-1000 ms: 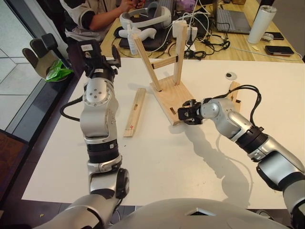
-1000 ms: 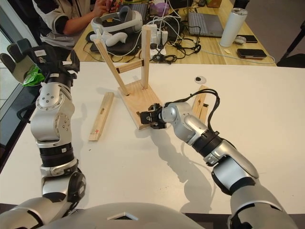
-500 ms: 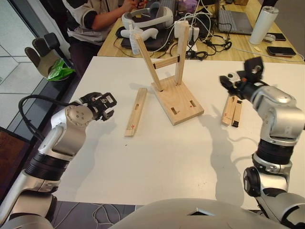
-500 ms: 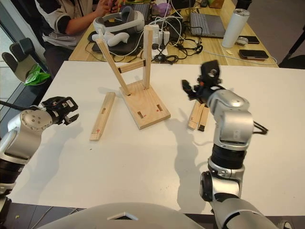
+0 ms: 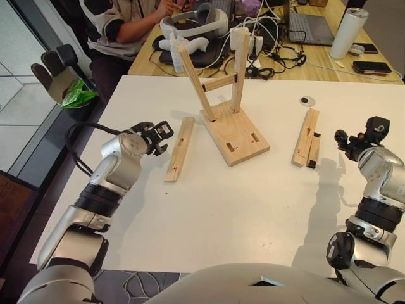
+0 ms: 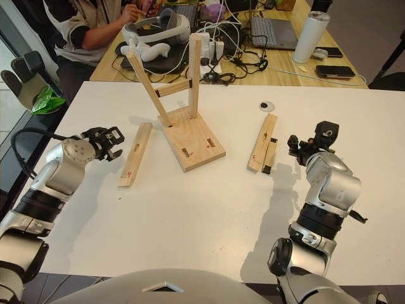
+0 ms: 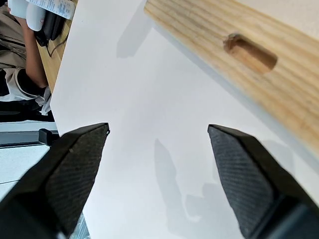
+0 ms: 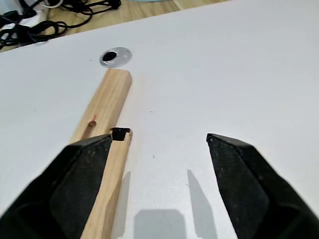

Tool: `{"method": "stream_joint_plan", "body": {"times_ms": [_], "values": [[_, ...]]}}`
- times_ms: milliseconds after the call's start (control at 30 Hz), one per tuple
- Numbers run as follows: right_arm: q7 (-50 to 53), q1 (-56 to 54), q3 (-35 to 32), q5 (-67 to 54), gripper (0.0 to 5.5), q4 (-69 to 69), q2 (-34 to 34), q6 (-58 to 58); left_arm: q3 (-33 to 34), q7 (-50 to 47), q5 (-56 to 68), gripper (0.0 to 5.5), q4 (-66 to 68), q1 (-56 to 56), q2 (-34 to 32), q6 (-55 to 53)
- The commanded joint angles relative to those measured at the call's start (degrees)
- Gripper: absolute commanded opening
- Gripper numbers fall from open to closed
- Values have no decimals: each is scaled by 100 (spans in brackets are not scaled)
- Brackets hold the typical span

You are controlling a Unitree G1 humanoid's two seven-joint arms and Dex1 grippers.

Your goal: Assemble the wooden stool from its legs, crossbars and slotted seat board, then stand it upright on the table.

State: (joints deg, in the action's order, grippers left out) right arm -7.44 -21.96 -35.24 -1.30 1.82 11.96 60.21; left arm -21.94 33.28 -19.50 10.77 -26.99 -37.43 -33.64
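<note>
The slotted seat board (image 5: 239, 136) lies flat mid-table with two legs (image 5: 195, 81) standing up from its far end, joined by a crossbar (image 5: 219, 82). A loose leg (image 5: 180, 149) lies to its left. My left gripper (image 5: 159, 132) hovers open just left of that leg, whose slot (image 7: 249, 52) shows past the black fingertips (image 7: 82, 149). To the right lie another leg (image 5: 305, 136) and a short crossbar (image 5: 313, 152). My right gripper (image 5: 355, 134) is open, to the right of that pair, facing the leg (image 8: 102, 107) and the crossbar (image 8: 113, 169).
A small plastic googly eye (image 5: 307, 100) sits on the white table (image 5: 240, 209) behind the right-hand pieces. Beyond the far edge a wooden desk (image 5: 316, 66) holds a headset, cables, a laptop, a tumbler (image 5: 348, 31) and a phone. The table's left edge drops to the floor.
My left gripper has come down and right, close to the loose leg. My right arm left the seat board's corner, swung up and right, then lowered beside the right-hand pieces.
</note>
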Motion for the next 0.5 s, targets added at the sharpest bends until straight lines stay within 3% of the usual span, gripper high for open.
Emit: {"method": "stream_joint_plan", "body": {"times_ms": [33, 500], "values": [[411, -289, -450, -285, 353, -505, 62, 204, -16, 83, -55, 368, 113, -303, 247, -119], [271, 4, -97, -986, 353, -550, 309, 552, 357, 496, -107, 368, -1146, 757, -359, -780]]}}
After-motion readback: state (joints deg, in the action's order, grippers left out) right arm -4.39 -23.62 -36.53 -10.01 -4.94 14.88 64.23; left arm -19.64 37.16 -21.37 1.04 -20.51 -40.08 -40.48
